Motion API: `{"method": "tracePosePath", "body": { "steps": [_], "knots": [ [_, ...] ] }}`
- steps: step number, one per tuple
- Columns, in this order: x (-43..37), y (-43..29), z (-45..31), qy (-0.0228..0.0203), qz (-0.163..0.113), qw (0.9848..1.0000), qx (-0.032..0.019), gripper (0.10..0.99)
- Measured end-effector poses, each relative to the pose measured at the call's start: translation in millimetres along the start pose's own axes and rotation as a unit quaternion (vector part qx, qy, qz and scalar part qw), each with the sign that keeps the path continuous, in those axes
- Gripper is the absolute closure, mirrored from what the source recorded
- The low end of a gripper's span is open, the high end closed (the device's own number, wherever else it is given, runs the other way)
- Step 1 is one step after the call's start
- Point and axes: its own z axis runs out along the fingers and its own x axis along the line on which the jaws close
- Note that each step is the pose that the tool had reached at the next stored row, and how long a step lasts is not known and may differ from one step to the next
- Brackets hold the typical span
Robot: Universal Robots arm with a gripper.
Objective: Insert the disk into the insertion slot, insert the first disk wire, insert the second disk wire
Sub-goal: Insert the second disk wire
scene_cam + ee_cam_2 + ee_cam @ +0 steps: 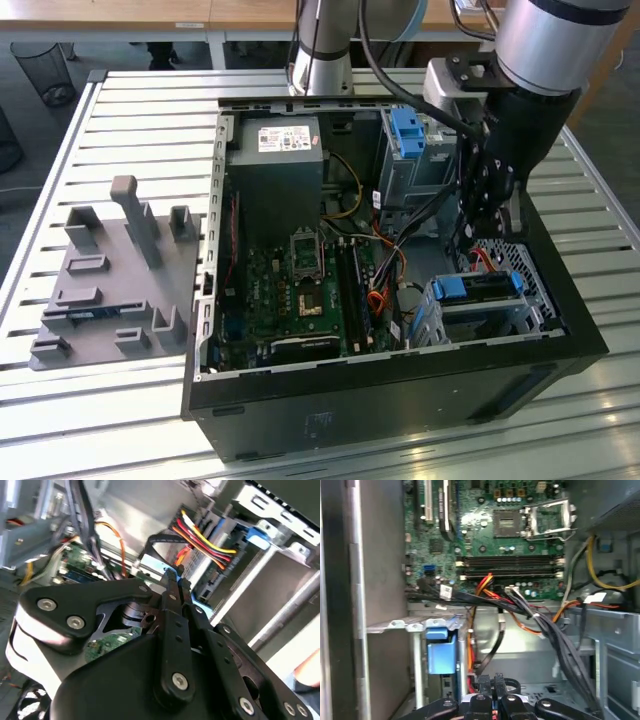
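The disk [478, 288], a drive in its bright blue carrier, sits inside the insertion slot [470, 318], the low perforated metal cage in the computer case's [400, 385] corner at the exterior view's lower right; its blue edge faces up toward the arm. In the second wrist view the red, yellow and black power wires [205, 542] run to a connector at the back of the blue carrier [260, 532], and it looks seated, though the angle leaves that uncertain. The gripper [492, 215] hangs just above the cage, its black fingers [172, 597] closed on a thin black cable in both wrist views. Beyond it lie the green motherboard [300, 290] with its bare processor socket [547, 517], an orange data cable [385, 265], the grey power supply [275, 175] and a taller cage with another blue tray [408, 128]. Outside the case, a grey fixture plate [115, 290] rests on the slatted table [130, 100].
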Motion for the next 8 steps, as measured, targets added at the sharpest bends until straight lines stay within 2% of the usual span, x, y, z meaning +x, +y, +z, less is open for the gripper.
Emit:
{"method": "tracePosePath", "body": {
  "steps": [1, 2, 8],
  "knots": [
    [1.8, -0.1, 0.1, -0.0041, 0.000, 1.0000, -0.0001, 0.941],
    [3.8, -0.2, 0.1, -0.0060, 0.000, 1.0000, -0.0002, 0.941],
    [16.2, -0.8, 0.1, -0.0078, 0.000, 1.0000, -0.0002, 0.941]
  ]
}}
